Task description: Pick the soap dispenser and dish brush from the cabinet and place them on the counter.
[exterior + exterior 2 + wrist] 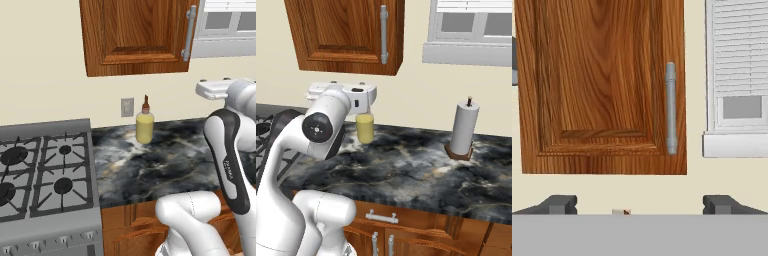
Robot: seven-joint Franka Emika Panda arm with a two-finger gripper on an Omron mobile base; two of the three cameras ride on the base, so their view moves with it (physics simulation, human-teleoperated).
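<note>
The reddish-brown wall cabinet [135,35] [341,35] [597,85] hangs above the counter with its door shut. Its grey bar handle [670,107] [189,34] runs down the door's right edge. The soap dispenser and the dish brush are hidden behind that door. My gripper [641,206] is open, its two dark fingertips [559,204] wide apart and nothing between them. It faces the wall just below the cabinet. The white hand [341,92] hovers above the dark veined counter [165,165] [421,170].
A yellow bottle [145,126] [365,127] with a brown nozzle stands at the counter's back, near a wall outlet [127,106]. The grey stove [40,170] lies to the left. A paper towel roll [463,131] stands to the right, under a window [471,30].
</note>
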